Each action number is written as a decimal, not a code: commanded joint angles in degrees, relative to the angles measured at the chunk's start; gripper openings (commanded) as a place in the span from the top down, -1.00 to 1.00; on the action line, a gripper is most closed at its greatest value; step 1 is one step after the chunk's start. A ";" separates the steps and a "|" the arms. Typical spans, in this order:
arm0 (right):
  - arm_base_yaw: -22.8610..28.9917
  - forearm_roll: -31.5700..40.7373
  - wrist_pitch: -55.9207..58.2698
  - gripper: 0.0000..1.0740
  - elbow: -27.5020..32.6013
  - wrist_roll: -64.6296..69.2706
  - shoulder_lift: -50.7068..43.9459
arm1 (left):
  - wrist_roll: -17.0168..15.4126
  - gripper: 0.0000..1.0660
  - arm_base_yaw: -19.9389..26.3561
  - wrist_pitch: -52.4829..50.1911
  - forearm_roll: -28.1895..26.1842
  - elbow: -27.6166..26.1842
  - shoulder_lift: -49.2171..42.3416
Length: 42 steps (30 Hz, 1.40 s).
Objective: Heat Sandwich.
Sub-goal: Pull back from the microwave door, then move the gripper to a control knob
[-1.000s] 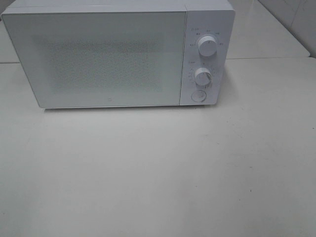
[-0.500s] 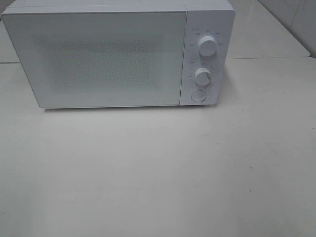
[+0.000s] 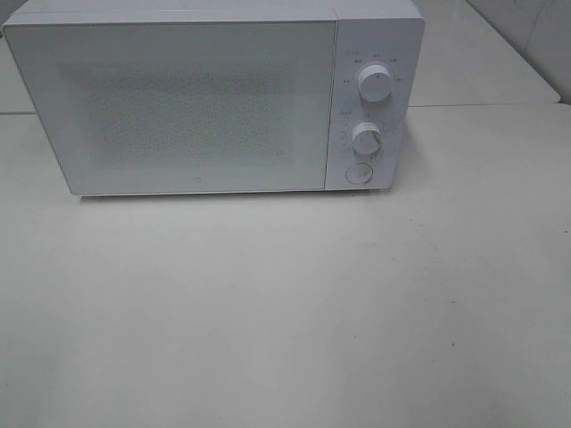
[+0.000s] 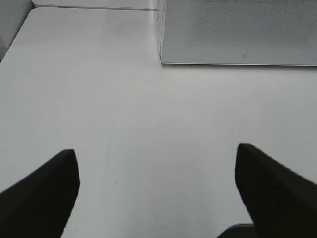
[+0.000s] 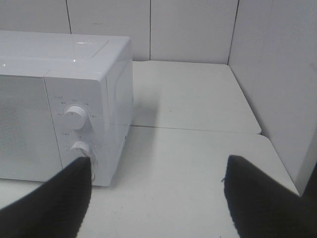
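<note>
Before microwave [image 3: 196,98], left hand [image 4: 156,148], right hand [image 5: 158,159] (agape)

One white microwave oven [image 3: 214,98]; on it, one door [image 3: 178,107]; two round dials, counted as the upper dial [image 3: 376,82] and the lower dial [image 3: 367,139]; one round button [image 3: 358,174] below them; two white tabletops meeting at a seam, the near tabletop [image 3: 285,312] and the far tabletop [image 3: 482,62]; two grippers, the left gripper [image 4: 156,148] and the right gripper [image 5: 158,159], one in each wrist view; each shows two dark fingers [image 4: 44,198], so four in all.
</note>
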 commanded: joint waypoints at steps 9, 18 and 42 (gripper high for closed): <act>-0.06 -0.34 -21.37 -0.37 0.06 0.34 15.76 | -0.40 -0.51 -0.34 -0.69 0.00 0.06 -1.15; 8.25 -1.83 -38.10 -0.37 0.06 -4.47 28.02 | -0.40 -0.51 -0.34 -0.69 0.00 0.06 -1.15; 32.72 26.47 -58.10 -0.35 -5.56 -26.99 59.47 | -0.40 -0.51 -0.34 -0.69 0.00 0.06 -1.15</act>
